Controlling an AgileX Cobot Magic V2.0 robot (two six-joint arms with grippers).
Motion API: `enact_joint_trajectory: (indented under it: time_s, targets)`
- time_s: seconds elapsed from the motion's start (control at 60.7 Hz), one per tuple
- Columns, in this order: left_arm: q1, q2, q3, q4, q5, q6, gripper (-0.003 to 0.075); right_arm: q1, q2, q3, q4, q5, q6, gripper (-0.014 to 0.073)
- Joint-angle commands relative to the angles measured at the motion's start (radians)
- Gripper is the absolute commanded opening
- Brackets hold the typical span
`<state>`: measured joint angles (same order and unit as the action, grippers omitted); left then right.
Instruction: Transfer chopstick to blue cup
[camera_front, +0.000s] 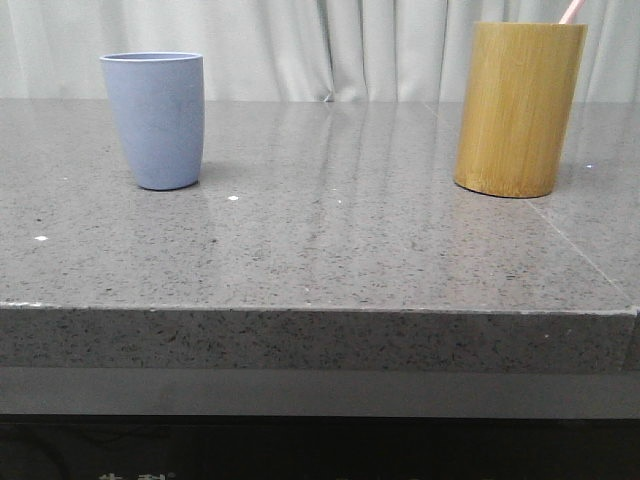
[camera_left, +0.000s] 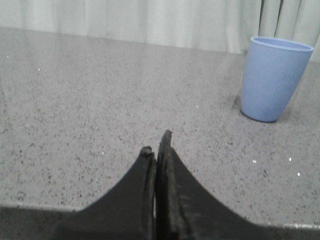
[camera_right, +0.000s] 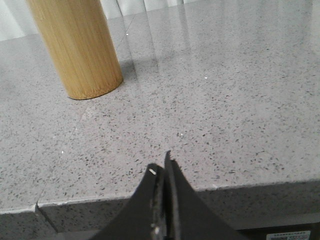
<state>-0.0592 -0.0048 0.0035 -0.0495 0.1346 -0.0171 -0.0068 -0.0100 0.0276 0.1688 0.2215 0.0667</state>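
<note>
Left gripper (camera_left: 156, 145) sat with its fingers pressed together, nothing between them, parked low near the front edge of the grey stone table (camera_left: 100, 100). Blue cup (camera_left: 274, 79) stood ahead of it and off to one side, upright, mouth open. Likely a rest pose, left arm clear of the drop spot.

Right gripper (camera_right: 162, 167) was the same: fingers closed against each other, empty, hanging just past the table edge (camera_right: 150, 197). Bamboo holder (camera_right: 75, 45) stood upright further in on the table, well apart from the fingers.

Front view: the blue cup (camera_front: 153, 120) was on the left side of the table (camera_front: 330, 240), the bamboo holder (camera_front: 518, 108) on the right, well apart from each other. Chopstick (camera_front: 572, 11) was in the holder, only its pale pink tip poking out over the rim, leaning right. Standing it in the tall holder kept the top end exposed for a pinch from above.

Judgement: task not started. Right arm is the nearer one to the holder, so it probably makes the grab; it would need to open first. Thin stick, slip risk on lift.
</note>
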Motion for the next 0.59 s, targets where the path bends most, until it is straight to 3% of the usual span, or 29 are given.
enact_joint_trajectory:
  time_s: [0.0, 0.115, 0.198, 0.429, 0.577]
  targets:
    - [0.001, -0.024, 0.003, -0.009, -0.117, -0.002, -0.0018, -0.007, -0.020, -0.004, 0.028, -0.110, -0.004, -0.0059]
    - [0.001, -0.024, -0.009, -0.009, -0.219, -0.003, -0.0018, -0.007, -0.020, -0.028, 0.037, -0.158, -0.004, -0.0059]
    - [0.001, -0.024, -0.049, -0.009, -0.219, -0.003, -0.0018, -0.007, -0.020, -0.072, 0.037, -0.157, -0.004, -0.0059]
    - [0.001, 0.042, -0.336, 0.041, 0.043, -0.003, -0.0018, -0.007, 0.047, -0.319, 0.037, -0.032, -0.004, -0.0059]
    - [0.001, 0.245, -0.514, 0.063, 0.190, -0.003, -0.0018, -0.007, 0.224, -0.484, 0.036, 0.054, -0.004, -0.0059]
